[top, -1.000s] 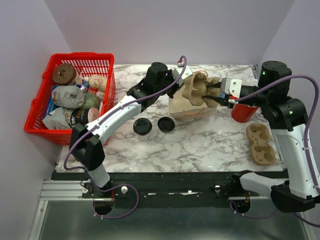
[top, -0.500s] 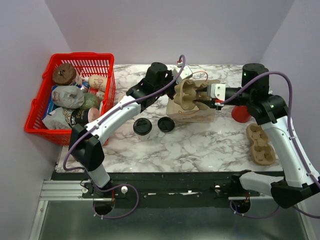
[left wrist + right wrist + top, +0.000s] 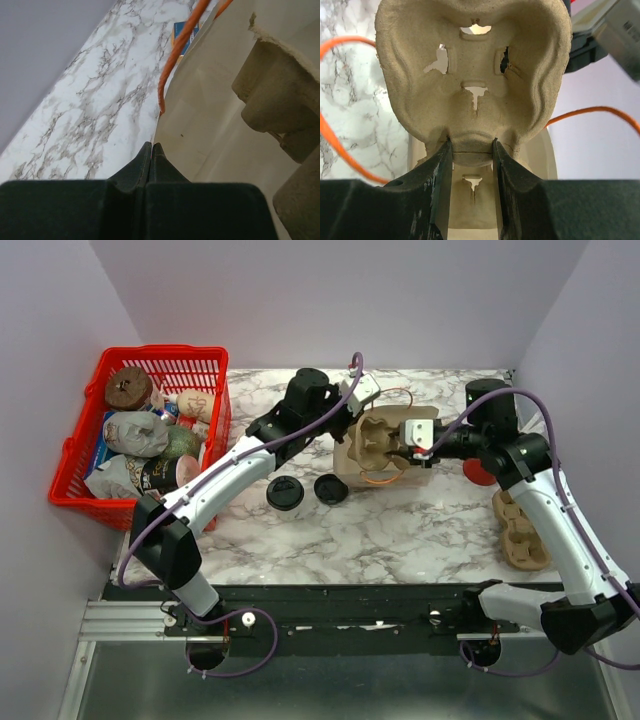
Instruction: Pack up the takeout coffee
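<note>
Takeout coffee (image 3: 284, 493): judged to be the larger black-lidded round, upright on the counter (image 3: 400, 530), just left of the paper bag (image 3: 400, 472) on its near side. It is nearer the left arm (image 3: 240, 465).
Left end effector (image 3: 151, 149): pinched together on the bag's rim, with the arm stretched far forward.
Right end effector (image 3: 471, 145): clamped on the pulp carrier (image 3: 470, 75), which is held at the bag's mouth. Neither end effector is free.

**A pale, evenly lit enclosure**

A white marble-patterned counter with grey veins (image 3: 400, 530) fills the middle. It is closed in by a plain pale lilac back wall (image 3: 340, 300) and matching side walls, left (image 3: 50, 390) and right (image 3: 610, 330). A black metal rail (image 3: 330, 618) runs along its near edge, with a dull grey metal panel (image 3: 330, 690) below. The light is soft, without hard shadows.
</note>
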Motion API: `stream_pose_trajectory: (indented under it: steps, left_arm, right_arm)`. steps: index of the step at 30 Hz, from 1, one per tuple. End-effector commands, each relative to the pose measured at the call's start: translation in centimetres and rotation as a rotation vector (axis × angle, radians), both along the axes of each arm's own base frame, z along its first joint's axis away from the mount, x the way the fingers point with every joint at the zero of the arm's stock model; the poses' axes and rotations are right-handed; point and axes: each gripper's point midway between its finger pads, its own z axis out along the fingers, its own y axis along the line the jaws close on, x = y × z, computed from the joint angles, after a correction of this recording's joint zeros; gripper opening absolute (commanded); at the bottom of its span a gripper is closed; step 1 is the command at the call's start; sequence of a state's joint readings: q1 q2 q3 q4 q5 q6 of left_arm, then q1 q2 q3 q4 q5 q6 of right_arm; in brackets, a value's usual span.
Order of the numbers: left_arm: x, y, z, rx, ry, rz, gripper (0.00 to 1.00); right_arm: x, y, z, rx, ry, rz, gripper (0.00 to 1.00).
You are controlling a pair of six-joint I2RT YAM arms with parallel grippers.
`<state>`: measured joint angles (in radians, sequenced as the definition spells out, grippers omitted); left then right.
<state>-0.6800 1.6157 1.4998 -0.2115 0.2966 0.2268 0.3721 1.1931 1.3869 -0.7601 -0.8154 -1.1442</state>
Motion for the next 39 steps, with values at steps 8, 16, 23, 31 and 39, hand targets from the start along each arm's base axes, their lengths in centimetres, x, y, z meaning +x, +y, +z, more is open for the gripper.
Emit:
stream_pose_trajectory:
  steps: [8, 16, 23, 31, 39]
  left_arm:
    - [-1.3, 0.0, 2.7, -0.091, 0.019, -0.006, 0.05]
    - [-3.2, -0.9, 4.4, -0.157, 0.083, -0.084, 0.31]
    - [-5.4, -1.6, 5.7, -0.203, 0.123, -0.189, 0.52]
    - [-3.9, -0.8, 7.2, -0.226, 0.115, -0.113, 0.55]
    - [-1.8, 1.1, 6.4, -0.251, 0.157, -0.001, 0.57]
  right_arm:
    - [-0.7, -3.3, -4.3, -0.245, 0.072, -0.073, 0.00]
    - [-0.1, -4.0, -6.0, -0.344, 0.129, -0.130, 0.00]
    - [2.0, -4.6, -6.6, -0.403, 0.118, -0.231, 0.01]
    - [4.7, -5.4, -7.2, -0.473, 0.133, -0.358, 0.01]
    - [5.6, -6.4, -8.5, -0.550, 0.184, -0.414, 0.01]
